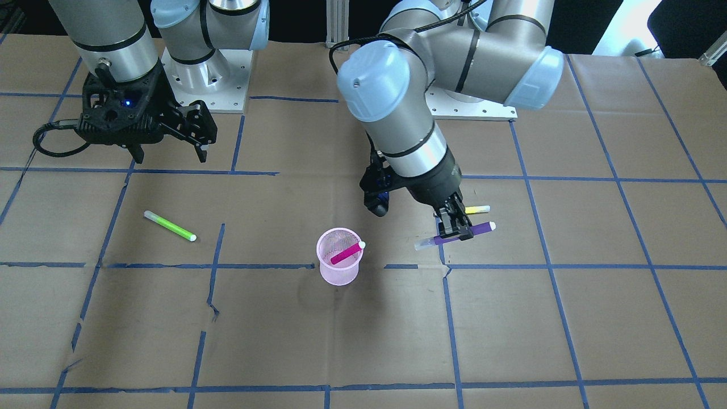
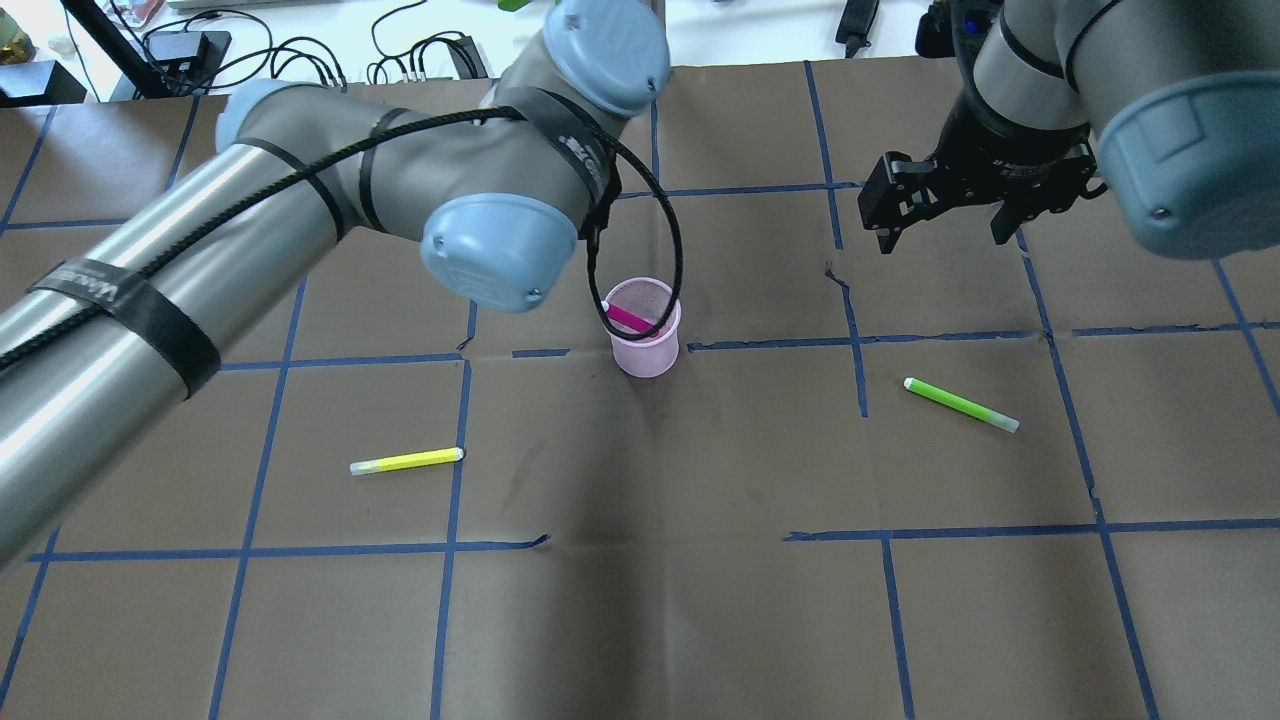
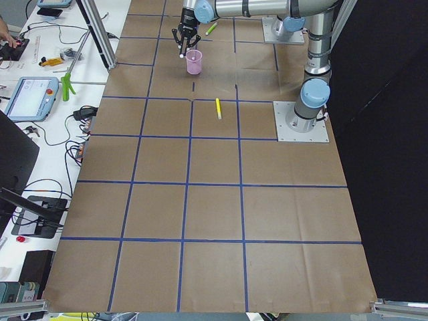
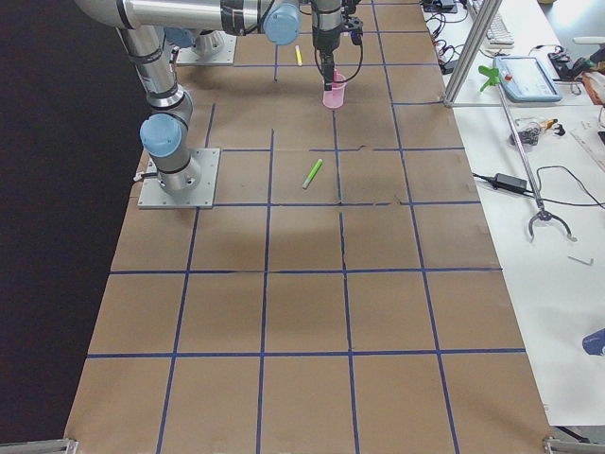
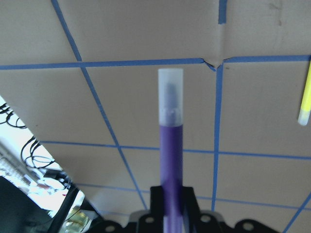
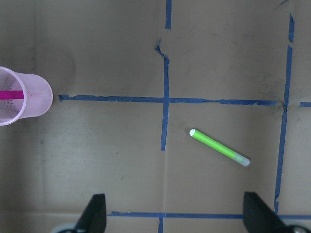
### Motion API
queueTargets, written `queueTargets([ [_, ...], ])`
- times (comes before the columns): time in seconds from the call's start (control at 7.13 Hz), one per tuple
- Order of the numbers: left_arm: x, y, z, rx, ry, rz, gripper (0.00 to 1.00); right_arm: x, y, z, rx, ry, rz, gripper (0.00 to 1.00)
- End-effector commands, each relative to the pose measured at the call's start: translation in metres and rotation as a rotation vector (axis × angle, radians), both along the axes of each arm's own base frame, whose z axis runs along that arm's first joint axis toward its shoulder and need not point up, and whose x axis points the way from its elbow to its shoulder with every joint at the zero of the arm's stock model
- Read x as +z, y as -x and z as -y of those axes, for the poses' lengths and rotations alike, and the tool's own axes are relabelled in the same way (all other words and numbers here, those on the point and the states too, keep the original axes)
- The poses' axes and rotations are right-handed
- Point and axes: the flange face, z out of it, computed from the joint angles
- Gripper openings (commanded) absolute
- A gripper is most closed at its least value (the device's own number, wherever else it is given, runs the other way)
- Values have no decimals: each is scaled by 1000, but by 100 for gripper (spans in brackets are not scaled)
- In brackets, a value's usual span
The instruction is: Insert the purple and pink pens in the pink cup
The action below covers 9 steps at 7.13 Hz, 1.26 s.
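Observation:
The pink cup (image 1: 339,272) stands upright mid-table with the pink pen (image 1: 347,254) leaning inside it, white end over the rim. In the front view, my left gripper (image 1: 454,232) hovers to the right of the cup, shut on the purple pen (image 1: 483,228). That pen lies roughly level, its translucent cap towards the cup. The left wrist view shows the purple pen (image 5: 170,145) sticking out from between the fingers (image 5: 187,206). My right gripper (image 2: 945,215) is open and holds nothing, far from the cup (image 2: 645,345). Its wrist view shows the cup (image 6: 29,104) at the left edge.
A yellow pen (image 1: 477,209) lies on the table just behind my left gripper. A lime-green pen (image 2: 960,404) lies on the right arm's side. Blue tape lines grid the brown paper. My left arm (image 2: 300,200) reaches across above the table beside the cup.

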Motion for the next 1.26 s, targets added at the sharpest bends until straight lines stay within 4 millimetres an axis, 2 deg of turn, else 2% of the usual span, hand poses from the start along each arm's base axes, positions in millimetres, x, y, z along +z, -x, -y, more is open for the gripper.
queueTargets([
  [0.0, -2, 31, -32, -94, 47, 159, 7, 35, -1, -9, -52, -24, 32, 100],
  [0.28, -12, 31, -51, -125, 43, 211, 7, 35, 6, -10, -58, -41, 35, 100],
  [0.56, -8, 36, -52, -236, -6, 314, 7, 22, 10, -11, -64, -65, 36, 99],
  [0.7, -19, 51, -55, -306, -21, 354, 7, 27, 10, -11, -72, -56, 30, 100],
  [1.12, -11, 52, -62, -326, 26, 359, 6, 26, 7, -14, -68, -64, 22, 100],
])
